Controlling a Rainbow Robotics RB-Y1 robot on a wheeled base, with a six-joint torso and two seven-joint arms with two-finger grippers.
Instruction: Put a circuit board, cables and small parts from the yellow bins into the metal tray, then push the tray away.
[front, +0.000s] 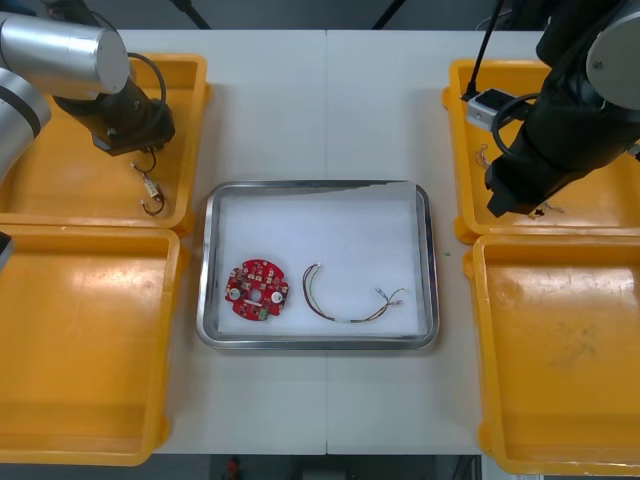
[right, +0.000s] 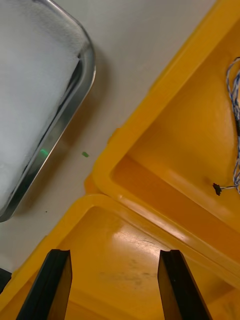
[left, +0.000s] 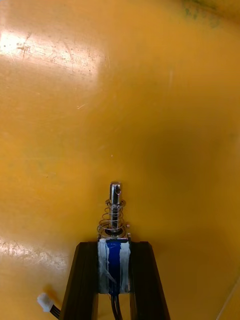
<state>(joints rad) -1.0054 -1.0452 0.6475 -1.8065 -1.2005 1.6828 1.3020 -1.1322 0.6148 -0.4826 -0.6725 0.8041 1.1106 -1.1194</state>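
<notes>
Pinching small metal part (left: 114, 220) in left pincer (left: 114, 247), right pincer (right: 114, 254) spread wide

The yellow bins (front: 90, 350) along the bench's left and right edges are smooth plastic. They are shiny, with faint scratches and dull scuffs on their floors. The bench (front: 325, 110) is light and matt, with no shine. The metal tray (front: 318, 185) in its middle has a bright rim that shines like a mirror. Inside it is white and matt, a bit grainy. The red circuit board (front: 256, 290) near the tray's left edge has small silvery spots. The small metal part (left: 115, 192) is glossy, with a thin wire spring and a blue and white wrapped body. The left end effector (left: 115, 245) pinching it has dull black fingers (left: 85, 280). The left arm's tube (front: 60, 50) is silvery metal — smooth, with a soft shine.
</notes>
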